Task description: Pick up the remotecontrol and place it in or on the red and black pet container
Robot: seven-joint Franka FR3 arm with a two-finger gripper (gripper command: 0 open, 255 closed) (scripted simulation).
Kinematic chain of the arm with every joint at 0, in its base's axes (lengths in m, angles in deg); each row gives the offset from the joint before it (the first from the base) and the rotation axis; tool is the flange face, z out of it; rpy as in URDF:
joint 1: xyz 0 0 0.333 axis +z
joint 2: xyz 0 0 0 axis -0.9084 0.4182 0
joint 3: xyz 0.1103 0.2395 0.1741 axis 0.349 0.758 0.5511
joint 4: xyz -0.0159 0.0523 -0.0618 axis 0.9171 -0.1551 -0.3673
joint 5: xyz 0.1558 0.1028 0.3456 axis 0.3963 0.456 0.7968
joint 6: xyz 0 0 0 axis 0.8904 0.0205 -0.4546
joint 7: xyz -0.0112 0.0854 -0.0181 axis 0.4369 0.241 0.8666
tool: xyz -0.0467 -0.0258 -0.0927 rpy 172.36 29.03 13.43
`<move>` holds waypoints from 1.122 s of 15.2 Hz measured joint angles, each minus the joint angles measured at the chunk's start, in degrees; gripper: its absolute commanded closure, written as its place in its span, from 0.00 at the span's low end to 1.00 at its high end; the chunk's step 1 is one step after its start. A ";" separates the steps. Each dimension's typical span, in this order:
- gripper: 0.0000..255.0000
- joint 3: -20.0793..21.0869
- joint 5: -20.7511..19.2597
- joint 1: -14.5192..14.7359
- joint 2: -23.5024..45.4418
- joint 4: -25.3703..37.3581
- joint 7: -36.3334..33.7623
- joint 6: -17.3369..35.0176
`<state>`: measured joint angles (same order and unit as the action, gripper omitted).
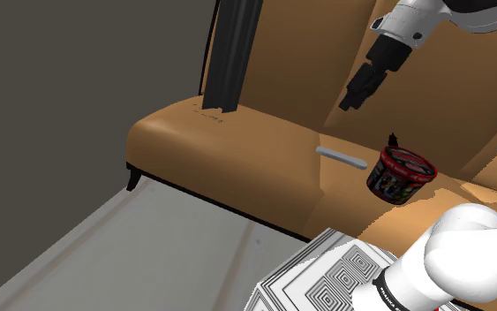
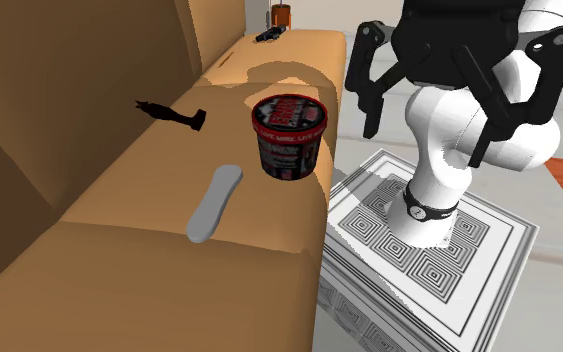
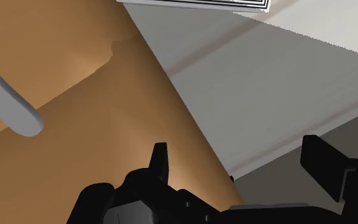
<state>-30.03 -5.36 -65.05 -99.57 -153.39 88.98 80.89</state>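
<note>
1. Two black fingers of the gripper [image 3: 241, 162] stand apart, empty; the approach looks to be in hand.
2. Grey remote [image 2: 215, 203] lies flat on the sofa seat [image 2: 139, 200], near the red and black container [image 2: 289, 135], not touching.
3. Next: lower, straddle the remote's narrow width.
4. Container upright, seemingly lidded, nothing on top.

Wrist view crops the remote [image 3: 6, 102] (perhaps half).

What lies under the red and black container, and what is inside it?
The container stands on the tan sofa seat, the grey remote lying apart beside it. A printed red top seems to close it, so its inside cannot be seen.
</note>
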 measured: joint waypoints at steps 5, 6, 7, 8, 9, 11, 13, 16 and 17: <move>0.00 -3.10 -2.26 -0.46 0.54 -2.73 5.19 2.08; 0.00 -4.21 -3.01 -0.62 1.19 -3.48 6.95 3.10; 0.00 -5.16 -3.75 -0.78 1.39 -4.38 8.60 3.88; 0.00 -6.24 -4.50 -0.94 2.05 -4.87 10.34 4.71; 0.00 -7.68 -5.43 -1.24 2.69 -5.69 12.43 5.81; 0.00 -9.83 -6.89 -1.52 4.19 -6.22 15.90 7.28; 0.00 -12.04 -8.38 -1.90 5.53 -6.82 19.41 8.71; 0.00 -15.32 -10.15 -2.07 9.12 -7.55 24.50 12.28; 0.00 -16.60 -10.80 -2.26 10.23 -7.27 26.42 12.91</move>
<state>-46.63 -16.16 -67.31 -89.35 -160.66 115.40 93.80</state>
